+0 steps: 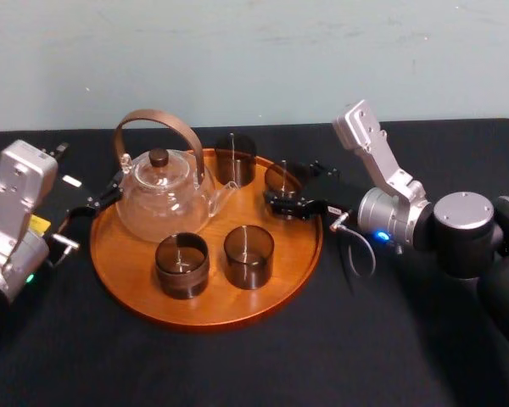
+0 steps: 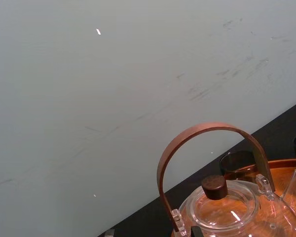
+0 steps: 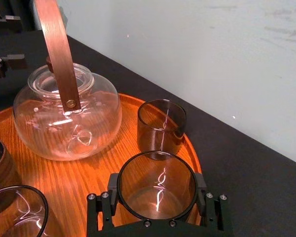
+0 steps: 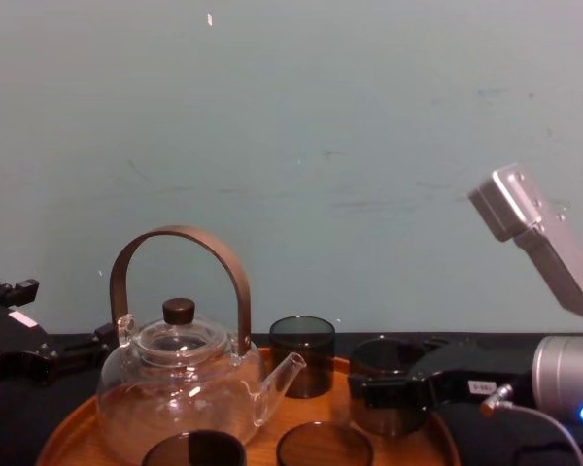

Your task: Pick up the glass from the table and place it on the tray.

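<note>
Right gripper's (image 3: 157, 195) fingers (image 3: 112, 190) clamp the smoky cylindrical glass (image 3: 155, 177) right of the clear teapot (image 3: 64, 118), over the wooden tray (image 3: 79, 182); left gripper (image 1: 102, 199) sits left of it

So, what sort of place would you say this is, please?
Likely a robotics lab bench: black-draped table, bare pale wall, wooden tray with glass teapot, the right gripper around a smoked glass at its edge, left gripper parked beside.

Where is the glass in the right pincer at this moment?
In the head view the glass is held in the right pincer over the right side of the tray, right of the teapot. The left pincer idles by its left rim.
</note>
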Controlling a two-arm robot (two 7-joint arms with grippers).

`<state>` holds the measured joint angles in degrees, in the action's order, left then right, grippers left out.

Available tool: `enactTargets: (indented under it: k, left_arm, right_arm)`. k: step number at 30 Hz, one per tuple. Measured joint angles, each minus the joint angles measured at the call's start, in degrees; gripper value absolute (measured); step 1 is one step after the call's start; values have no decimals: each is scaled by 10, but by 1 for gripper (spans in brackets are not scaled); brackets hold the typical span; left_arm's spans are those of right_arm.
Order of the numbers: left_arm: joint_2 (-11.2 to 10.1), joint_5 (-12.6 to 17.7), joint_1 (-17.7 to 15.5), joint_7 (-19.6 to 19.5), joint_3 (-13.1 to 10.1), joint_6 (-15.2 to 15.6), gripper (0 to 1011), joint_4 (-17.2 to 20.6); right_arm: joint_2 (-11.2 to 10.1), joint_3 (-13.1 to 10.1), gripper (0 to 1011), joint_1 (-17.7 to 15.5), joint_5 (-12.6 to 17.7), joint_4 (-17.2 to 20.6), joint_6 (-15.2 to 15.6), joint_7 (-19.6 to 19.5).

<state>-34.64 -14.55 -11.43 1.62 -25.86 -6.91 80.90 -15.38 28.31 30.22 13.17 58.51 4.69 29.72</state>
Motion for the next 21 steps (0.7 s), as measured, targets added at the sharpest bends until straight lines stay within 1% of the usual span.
enactTargets:
  k: [1,8,12,21]
  left_arm:
    - [0,0,0,0,0,0,1001,0]
    - [0,0,0,0,0,0,1001,0]
    - [0,0,0,0,0,0,1001,0]
    - [0,0,0,0,0,0,1001,0]
  right_arm:
    - [0,0,905,0,0,0,0,0]
    - [13,3,904,11,-4,-32,-10,2]
    - [17,3,905,14,-7,-42,-11,0]
    - [18,4,904,15,-8,-43,-10,-1]
